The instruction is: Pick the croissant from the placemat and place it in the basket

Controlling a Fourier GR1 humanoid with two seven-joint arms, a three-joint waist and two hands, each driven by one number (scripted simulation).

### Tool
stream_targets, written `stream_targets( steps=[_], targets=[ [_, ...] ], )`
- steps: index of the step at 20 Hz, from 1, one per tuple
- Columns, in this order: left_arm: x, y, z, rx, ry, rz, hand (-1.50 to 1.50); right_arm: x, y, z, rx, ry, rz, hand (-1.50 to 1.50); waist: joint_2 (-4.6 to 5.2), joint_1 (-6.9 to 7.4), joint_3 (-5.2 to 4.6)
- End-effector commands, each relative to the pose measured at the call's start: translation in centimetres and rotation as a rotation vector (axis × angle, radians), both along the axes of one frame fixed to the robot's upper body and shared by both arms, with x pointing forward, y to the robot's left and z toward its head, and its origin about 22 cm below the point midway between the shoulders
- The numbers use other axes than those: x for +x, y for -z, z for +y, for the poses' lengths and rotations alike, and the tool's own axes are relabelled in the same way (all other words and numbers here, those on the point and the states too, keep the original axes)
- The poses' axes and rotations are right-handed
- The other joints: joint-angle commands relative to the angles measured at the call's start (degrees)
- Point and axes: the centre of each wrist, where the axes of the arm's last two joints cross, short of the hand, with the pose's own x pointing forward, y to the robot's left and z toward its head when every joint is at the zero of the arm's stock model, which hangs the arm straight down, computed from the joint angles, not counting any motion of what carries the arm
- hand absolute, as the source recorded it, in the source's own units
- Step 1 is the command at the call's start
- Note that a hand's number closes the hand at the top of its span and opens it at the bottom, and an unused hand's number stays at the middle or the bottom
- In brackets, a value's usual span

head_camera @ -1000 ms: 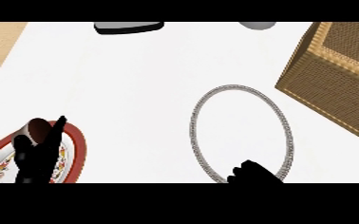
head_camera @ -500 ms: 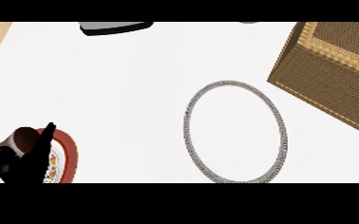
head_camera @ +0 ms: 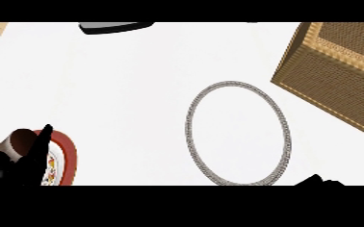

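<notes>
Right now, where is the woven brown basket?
In the head view the woven brown basket sits at the upper right, cut by the right edge, just beyond the grey oval ring.

The white counter (head_camera: 128, 86) is carrying a grey-rimmed placemat (head_camera: 239, 132), a wicker basket (head_camera: 328, 72) — and a red-rimmed plate (head_camera: 65, 158).

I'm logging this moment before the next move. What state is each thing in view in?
Basket: upright at the right edge, partly cut off, inside not visible.
Oval ring: flat on the counter, nothing inside it.
Red-rimmed plate: lower left, partly hidden by the left hand.
Left hand: over the plate; grasp unclear.
Right hand: barely showing at the bottom edge; state unclear.
Dark object: top edge, cut off.
Croissant: not clearly visible.
</notes>
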Motion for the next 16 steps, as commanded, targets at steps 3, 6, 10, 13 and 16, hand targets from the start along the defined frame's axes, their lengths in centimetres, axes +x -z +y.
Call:
stream_targets(
  steps=[3,6,10,13,16],
  targets=[
    [-0.8,1.9,-1.1,-0.064,0.017,0.109,0.00,1.0,-2.7,-2.8,0.110,0.125,-0.016,1.50,0.74,0.70,-1.00],
    [-0.5,1.7,-0.8,-0.048,0.037,0.101,0.00,2.4,-3.9,-4.7,0.138,0.196,-0.034,1.50,0.82,1.88,-1.10],
    [-0.6,2.2,-1.3,-0.060,0.041,0.117,0.00,4.5,-5.4,-8.0,0.133,0.265,-0.007,1.50,0.77,3.60,-1.17],
    [-0.5,2.4,-2.4,-0.084,0.070,0.121,0.00,5.8,-7.7,-10.9,0.138,0.291,-0.007,1.50,0.27,4.17,-1.26],
    [-0.3,2.7,-2.1,-0.062,0.084,0.126,0.00,7.3,-9.9,-15.1,0.136,0.314,-0.028,1.50,0.30,5.15,-1.28]
  ],
)
